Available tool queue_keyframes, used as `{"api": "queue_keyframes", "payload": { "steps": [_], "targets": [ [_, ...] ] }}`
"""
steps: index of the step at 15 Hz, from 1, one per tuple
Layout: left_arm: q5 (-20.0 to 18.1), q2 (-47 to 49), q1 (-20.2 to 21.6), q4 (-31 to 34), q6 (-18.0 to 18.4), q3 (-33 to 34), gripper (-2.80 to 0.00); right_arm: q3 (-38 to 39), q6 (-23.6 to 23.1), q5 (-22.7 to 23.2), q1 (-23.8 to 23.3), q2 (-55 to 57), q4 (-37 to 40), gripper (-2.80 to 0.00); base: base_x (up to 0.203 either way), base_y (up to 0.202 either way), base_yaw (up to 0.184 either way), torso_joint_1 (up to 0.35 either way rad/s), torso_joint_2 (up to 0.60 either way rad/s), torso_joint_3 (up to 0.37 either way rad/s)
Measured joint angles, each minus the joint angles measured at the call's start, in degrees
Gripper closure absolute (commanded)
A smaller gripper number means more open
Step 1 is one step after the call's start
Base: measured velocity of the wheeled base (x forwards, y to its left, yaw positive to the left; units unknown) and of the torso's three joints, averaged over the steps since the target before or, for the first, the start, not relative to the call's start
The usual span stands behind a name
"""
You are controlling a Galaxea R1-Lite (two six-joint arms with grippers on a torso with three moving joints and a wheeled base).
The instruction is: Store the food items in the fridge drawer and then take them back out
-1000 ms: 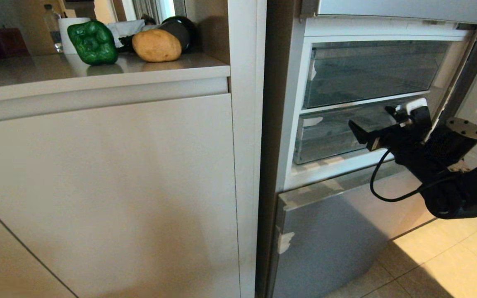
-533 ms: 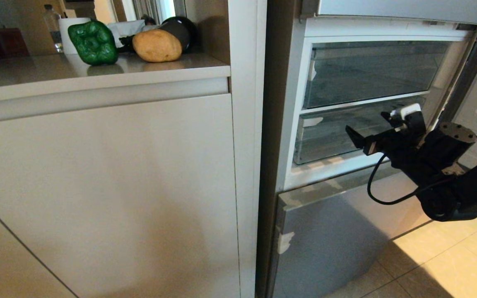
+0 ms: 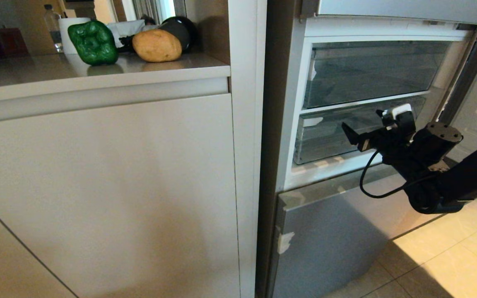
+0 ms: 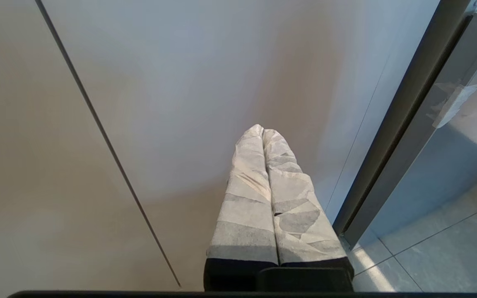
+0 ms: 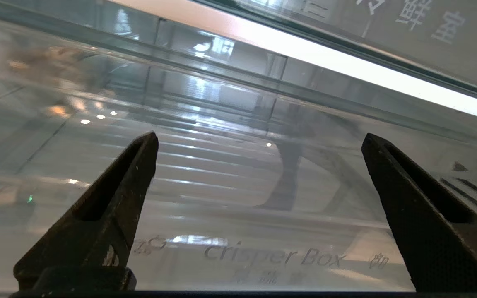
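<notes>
just ahead of the right gripper (image 5: 259, 140)'s wide-spread jaws stands the fridge drawer (image 5: 238, 231).

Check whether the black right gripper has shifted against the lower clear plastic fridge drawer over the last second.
Yes. The right gripper, fingers wide open, has crept leftward and slightly up across the clear fridge drawer front; the drawer itself is unmoved.

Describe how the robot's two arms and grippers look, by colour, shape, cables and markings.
The right gripper has two black, tapered, wedge-shaped fingers. The right arm is black, with a round metal-topped joint, a white block at the wrist and a looping black cable. The left gripper has long fingers wrapped in white and grey patterned tape over a black base.
</notes>
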Motion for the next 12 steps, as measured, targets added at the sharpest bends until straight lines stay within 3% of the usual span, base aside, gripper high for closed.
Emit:
{"api": "queue_keyframes", "payload": {
  "steps": [12],
  "targets": [
    [-0.01,0.00,0.00,0.00,0.01,-0.01,0.00,-3.77,-2.99,-1.87,0.02,0.94,-0.05,-2.80,0.000,0.000,0.000,0.000,0.00,0.000]
  ]
}}
